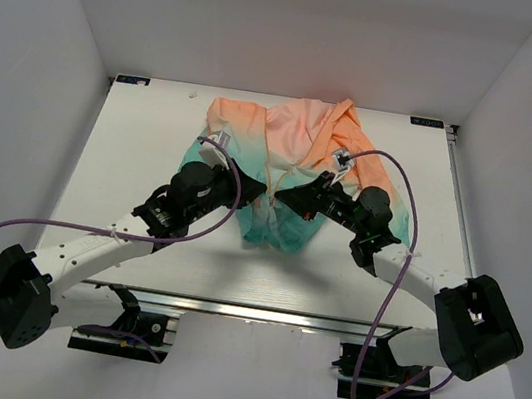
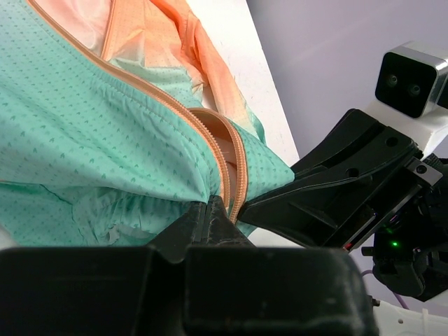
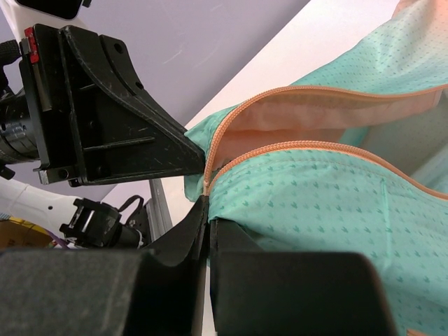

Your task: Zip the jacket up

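Note:
The jacket (image 1: pixel 293 153) lies at the table's back middle, peach-orange at the top and teal at the hem. Its front is open, with the two orange zipper (image 2: pixel 225 157) edges meeting low down. My left gripper (image 1: pixel 258 190) and right gripper (image 1: pixel 282 195) face each other tip to tip over the teal lower front. In the left wrist view my left gripper (image 2: pixel 212 208) is shut on teal cloth beside the zipper's lower end. In the right wrist view my right gripper (image 3: pixel 208 210) is shut on the teal edge where the zipper (image 3: pixel 294 148) halves join. The slider is hidden.
The white table (image 1: pixel 131 158) has walls close on three sides. The arms' purple cables (image 1: pixel 393 164) loop over the jacket and the table's near left. The metal rail (image 1: pixel 248 311) runs along the near edge.

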Available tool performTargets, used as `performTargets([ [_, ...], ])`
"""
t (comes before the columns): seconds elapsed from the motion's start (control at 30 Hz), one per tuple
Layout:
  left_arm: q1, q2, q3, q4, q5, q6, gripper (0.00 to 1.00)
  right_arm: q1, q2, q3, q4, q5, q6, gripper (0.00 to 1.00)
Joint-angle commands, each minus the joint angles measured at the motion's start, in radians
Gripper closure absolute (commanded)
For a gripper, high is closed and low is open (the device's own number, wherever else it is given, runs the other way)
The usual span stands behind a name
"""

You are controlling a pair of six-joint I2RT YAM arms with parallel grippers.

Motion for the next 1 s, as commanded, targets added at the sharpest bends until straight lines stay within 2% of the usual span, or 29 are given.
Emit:
performTargets([
  [0.0, -0.003, -0.032, -0.010, 0.023, 0.002, -0.007, 1.00, 0.000, 0.004, 0.027, 0.065, 0.018, 0.002, 1.00],
  [0.57, -0.003, -0.023, -0.016, 0.031, 0.011, -0.010, 1.00, 0.000, 0.010, 0.019, 0.141, 0.057, 0.052, 1.00],
  [0.97, -0.002, -0.048, -0.017, 0.020, -0.011, -0.019, 1.00, 0.000, -0.004, 0.005, 0.095, 0.061, 0.025, 1.00],
])
